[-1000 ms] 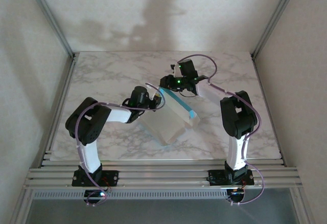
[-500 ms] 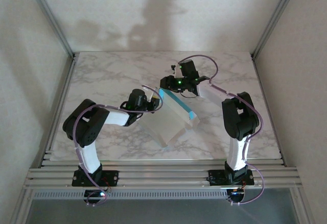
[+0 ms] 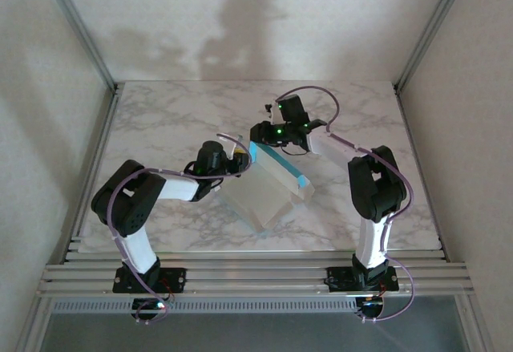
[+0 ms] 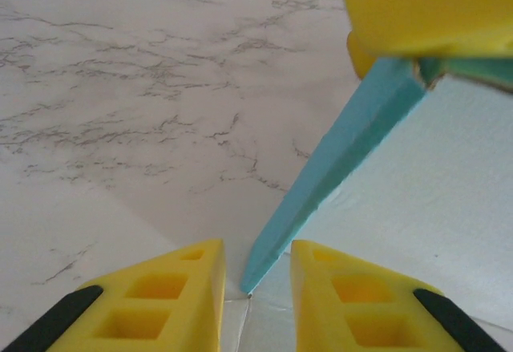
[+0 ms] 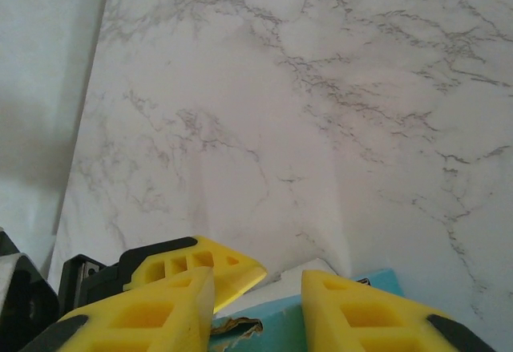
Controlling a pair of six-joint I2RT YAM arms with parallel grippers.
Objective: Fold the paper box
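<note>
The paper box (image 3: 260,200) lies on the marble tabletop (image 3: 168,115) between the two arms, pale face up. Its turquoise flap (image 4: 345,143) stands up along the far right edge. The left gripper (image 4: 256,249) is partly open, with the flap's lower corner in the gap between its yellow fingers, not pinched. The right gripper (image 5: 258,281), at the flap's far end, is also partly open, astride the flap's top edge.
</note>
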